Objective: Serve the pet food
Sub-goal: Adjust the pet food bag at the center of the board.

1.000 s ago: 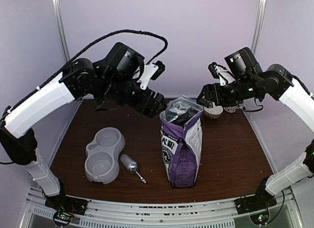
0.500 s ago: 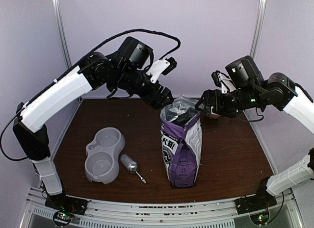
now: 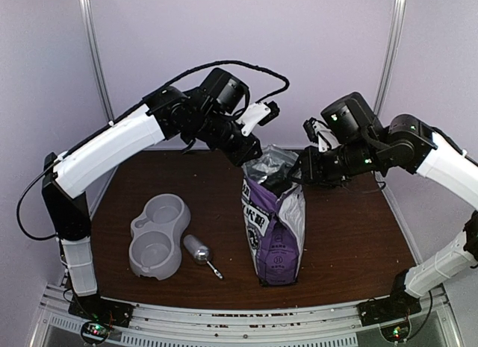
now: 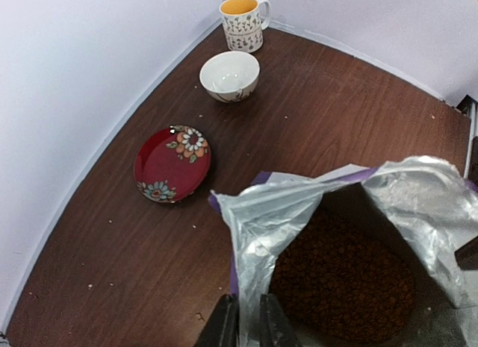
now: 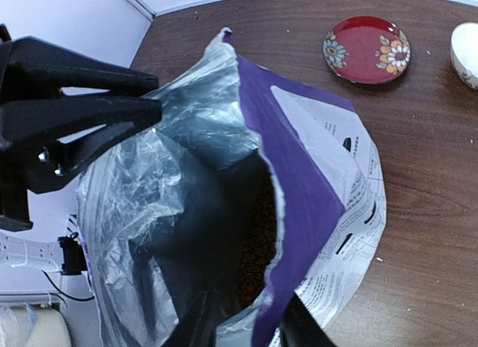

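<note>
Clamping jaws on opposite rims of the bag [image 3: 272,227], left gripper [image 4: 243,319] and right gripper [image 5: 250,324] flank the pet food [image 4: 340,280] inside

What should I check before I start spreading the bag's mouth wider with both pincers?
1. Grip of the left pincer on the silver rim of the bag: ok, it pinches the foil.
2. Grip of the right pincer on the opposite purple rim: cannot tell; it straddles the rim, with a gap showing.
3. The bag stands upright: ok.
4. Mouth open, pet food visible inside: ok.
5. The grey double bowl is empty and uncovered: ok.
6. The scoop is in hand: not ok; it lies beside the double bowl.
</note>
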